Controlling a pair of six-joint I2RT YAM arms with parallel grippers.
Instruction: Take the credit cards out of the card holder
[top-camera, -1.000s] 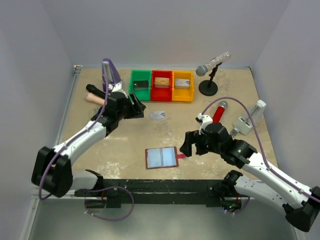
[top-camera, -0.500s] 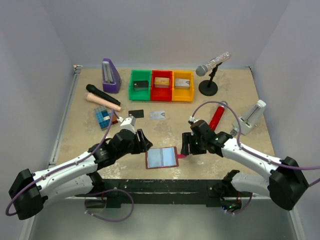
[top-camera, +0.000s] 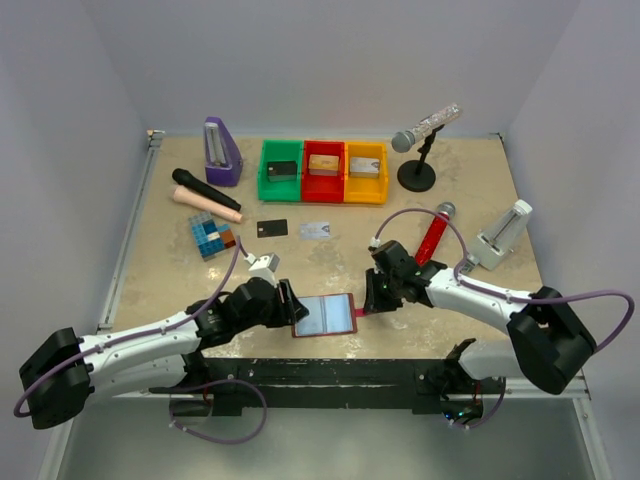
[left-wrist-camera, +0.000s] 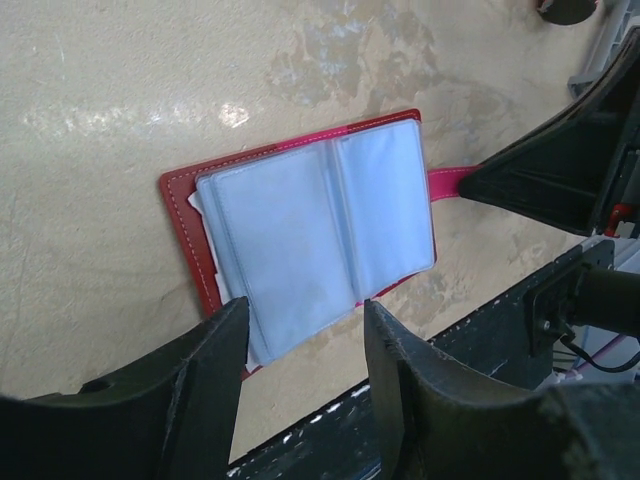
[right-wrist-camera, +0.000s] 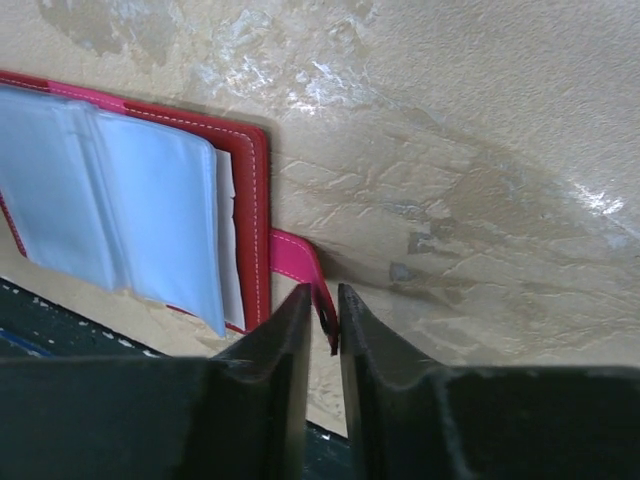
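Observation:
The card holder (top-camera: 323, 315) lies open near the table's front edge, dark red with pale bluish clear pockets (left-wrist-camera: 320, 230) facing up. My left gripper (top-camera: 290, 305) hovers open at its left end, and its fingers (left-wrist-camera: 304, 310) straddle the near corner of the pockets. My right gripper (top-camera: 368, 300) is at the holder's right end. Its jaws (right-wrist-camera: 323, 295) are pinched on the pink snap tab (right-wrist-camera: 300, 262). Two credit cards lie on the table farther back, one black (top-camera: 272, 227) and one silvery-grey (top-camera: 315, 230).
Green, red and yellow bins (top-camera: 323, 170) with small blocks stand at the back, with a purple metronome (top-camera: 220, 150) to their left. A microphone stand (top-camera: 418, 175) and a red microphone (top-camera: 433, 232) are at the right, two microphones (top-camera: 205, 195) and a blue tile (top-camera: 210, 236) at the left. The black rail (top-camera: 330, 370) runs just below the holder.
My left arm swung from the back left down to the holder's left end, leaving the black card on the table. My right gripper moved in and closed on the tab.

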